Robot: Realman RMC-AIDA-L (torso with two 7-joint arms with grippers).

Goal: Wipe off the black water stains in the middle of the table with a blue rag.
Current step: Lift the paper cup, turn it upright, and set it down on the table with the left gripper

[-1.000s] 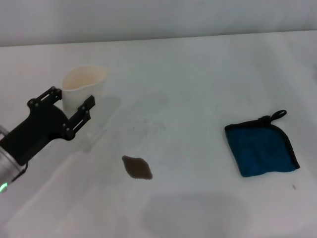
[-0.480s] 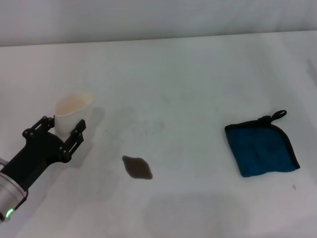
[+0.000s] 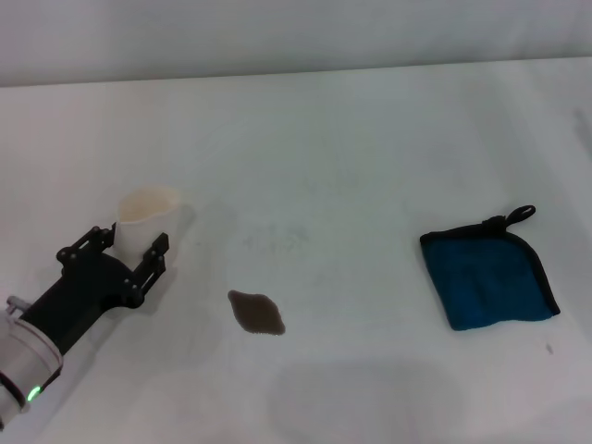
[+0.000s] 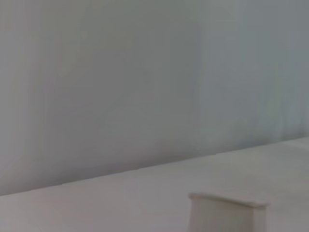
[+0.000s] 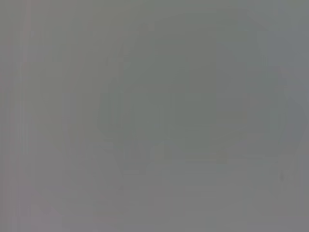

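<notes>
- Left gripper [image 3: 131, 251], jaws spread around the cream cup [image 3: 145, 220].
- A brown water stain lies at its four o'clock, apart, on the tabletop [image 3: 351, 148].
- Blue rag [image 3: 489, 277] lies far toward three o'clock.

Left gripper [image 3: 129, 248]: matte black two-finger unit with angular, open-frame linkage fingers [image 3: 153, 257] pinned by small silver-headed screws at the joints. Directly behind the fingers, a solid black block forms the palm. Behind that follows a silver-grey cylindrical wrist segment [image 3: 20, 365], bearing a small lit green indicator light on the side.
</notes>
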